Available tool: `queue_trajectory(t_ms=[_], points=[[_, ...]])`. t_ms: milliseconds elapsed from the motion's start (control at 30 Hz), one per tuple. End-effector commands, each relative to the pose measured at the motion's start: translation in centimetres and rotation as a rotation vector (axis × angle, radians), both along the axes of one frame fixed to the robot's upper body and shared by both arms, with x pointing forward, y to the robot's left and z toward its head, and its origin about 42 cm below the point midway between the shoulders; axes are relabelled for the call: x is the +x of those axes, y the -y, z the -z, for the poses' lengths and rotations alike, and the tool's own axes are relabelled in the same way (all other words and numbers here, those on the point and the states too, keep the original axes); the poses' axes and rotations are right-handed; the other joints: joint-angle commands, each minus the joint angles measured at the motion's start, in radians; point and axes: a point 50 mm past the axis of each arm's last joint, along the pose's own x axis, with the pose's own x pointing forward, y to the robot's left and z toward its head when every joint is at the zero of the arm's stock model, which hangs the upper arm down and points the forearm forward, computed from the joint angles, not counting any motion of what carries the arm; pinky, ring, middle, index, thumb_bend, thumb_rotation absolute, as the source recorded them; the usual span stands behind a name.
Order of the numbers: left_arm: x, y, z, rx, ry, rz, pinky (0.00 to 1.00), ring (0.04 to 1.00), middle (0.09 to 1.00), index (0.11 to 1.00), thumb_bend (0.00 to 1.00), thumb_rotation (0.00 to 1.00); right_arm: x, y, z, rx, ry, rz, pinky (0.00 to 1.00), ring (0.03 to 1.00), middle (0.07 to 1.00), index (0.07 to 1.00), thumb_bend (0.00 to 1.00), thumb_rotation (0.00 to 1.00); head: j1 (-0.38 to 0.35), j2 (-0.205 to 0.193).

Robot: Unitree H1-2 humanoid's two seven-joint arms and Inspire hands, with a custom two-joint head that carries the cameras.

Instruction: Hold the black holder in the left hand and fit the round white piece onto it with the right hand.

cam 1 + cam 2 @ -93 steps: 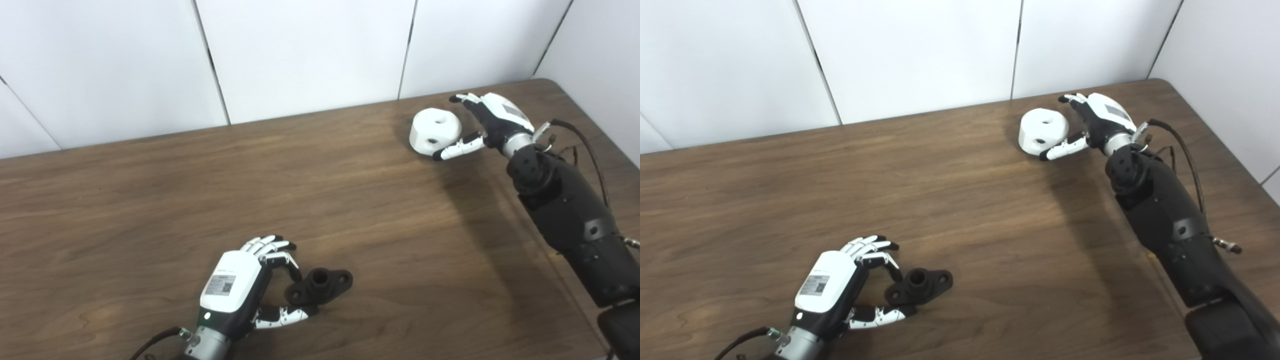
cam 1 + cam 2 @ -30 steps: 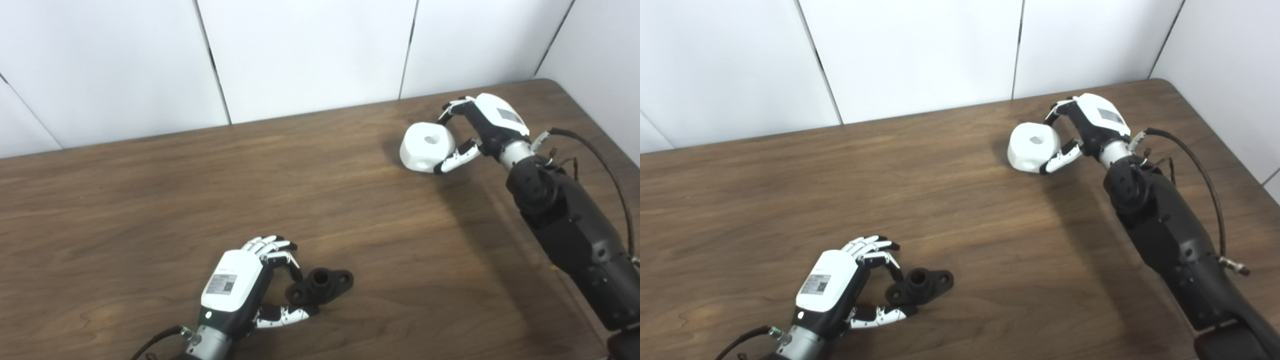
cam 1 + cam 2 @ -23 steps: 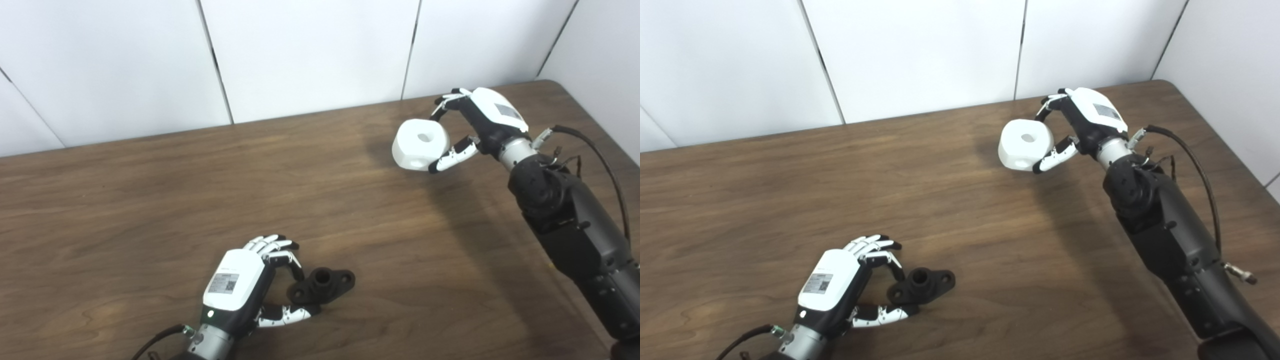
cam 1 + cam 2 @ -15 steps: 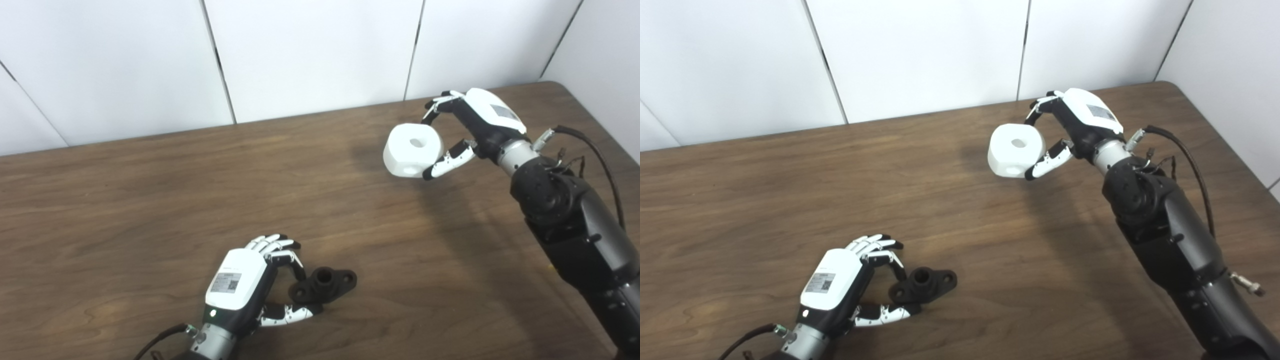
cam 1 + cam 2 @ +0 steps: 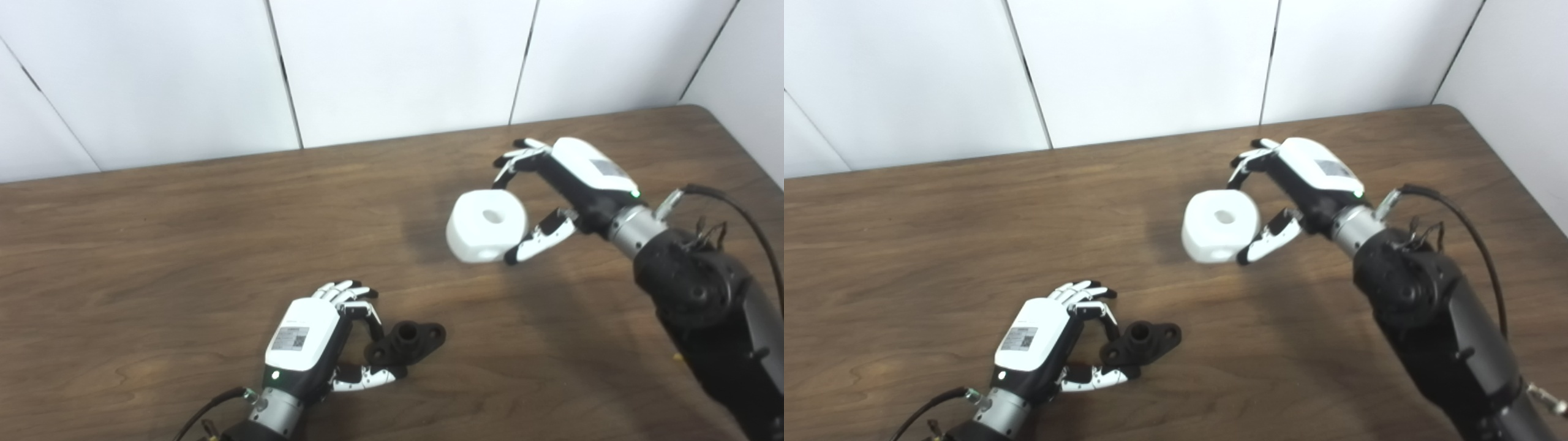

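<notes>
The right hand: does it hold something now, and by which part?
Yes. The right hand holds the round white piece above the table, fingers on its far side, thumb on its near side.

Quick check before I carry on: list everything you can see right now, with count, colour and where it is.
Table: one, dark brown wood grain, filling the lower part of both views.
Wall panels: white, with dark seams, behind the table's far edge and along its right side.
Black holder: one, black, on the table near the front, its left end between the left hand's fingers and thumb.
Round white piece: one, white, with a hole on top and one on its side, held off the table right of centre.
Cables: two, black, one looping by each wrist.
Left hand: white and black, closed on the holder.
Right hand: white and black, gripping the white piece.
</notes>
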Motion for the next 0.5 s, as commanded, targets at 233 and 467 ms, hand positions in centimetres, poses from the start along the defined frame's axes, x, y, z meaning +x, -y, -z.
queue_trajectory(t_ms=[233, 467], points=[[-1.1, -1.2, 3.7, 0.174, -0.178, -0.023, 0.87, 0.872, 0.804, 0.491, 0.52, 0.05, -2.4, -3.0, -0.9, 0.008, 0.039, -0.120, 0.96, 0.938, 0.809, 0.483, 0.52, 0.14, 0.003, 0.006], [-1.1, -1.2, 3.7, 0.166, -0.179, -0.024, 0.88, 0.874, 0.804, 0.491, 0.52, 0.05, -3.4, -4.1, 0.0, 0.001, 0.008, -0.155, 0.94, 0.937, 0.811, 0.483, 0.52, 0.14, 0.001, 0.013]])
